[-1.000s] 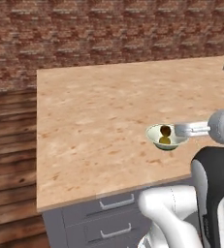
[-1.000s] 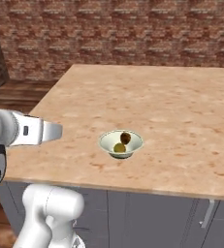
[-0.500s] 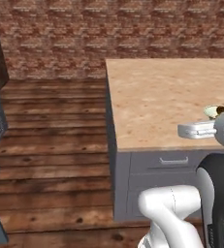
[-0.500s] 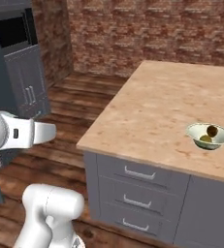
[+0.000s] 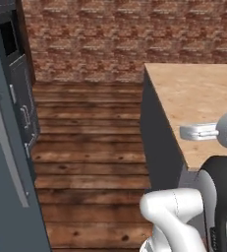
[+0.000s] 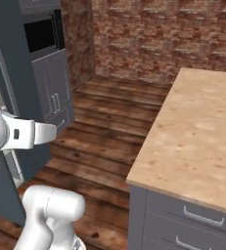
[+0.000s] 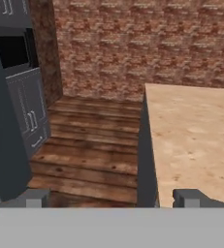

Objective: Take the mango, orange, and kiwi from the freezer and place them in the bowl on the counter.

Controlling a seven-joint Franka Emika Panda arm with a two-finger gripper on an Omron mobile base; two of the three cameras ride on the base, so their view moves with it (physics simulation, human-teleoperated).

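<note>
The freezer (image 5: 7, 187) is the tall dark blue-grey appliance at the left, with a long pale bar handle (image 5: 8, 147). It also stands at the left edge in the right base view (image 6: 16, 93) and the hand view (image 7: 2, 145). The counter (image 5: 198, 93) lies to the right (image 6: 197, 127) (image 7: 191, 126). My gripper (image 7: 111, 198) is open with nothing between its fingertips (image 7: 36, 197). It hangs at the counter's near corner (image 5: 184, 132) (image 6: 53, 131), well short of the freezer. The bowl, mango, orange and kiwi are out of view.
A dark tall cabinet with a built-in oven (image 6: 43, 34) and bar-handled doors (image 5: 24, 98) stands beyond the freezer. Wooden floor (image 5: 90, 142) stretches between the appliances and the counter. A brick wall (image 7: 142, 43) closes the back. Grey drawers (image 6: 192, 219) sit under the counter.
The whole picture has swung left, so the base has moved. The bowl with its fruit has slid out of view to the right, and the freezer has come in at the left. The gripper stays open.
</note>
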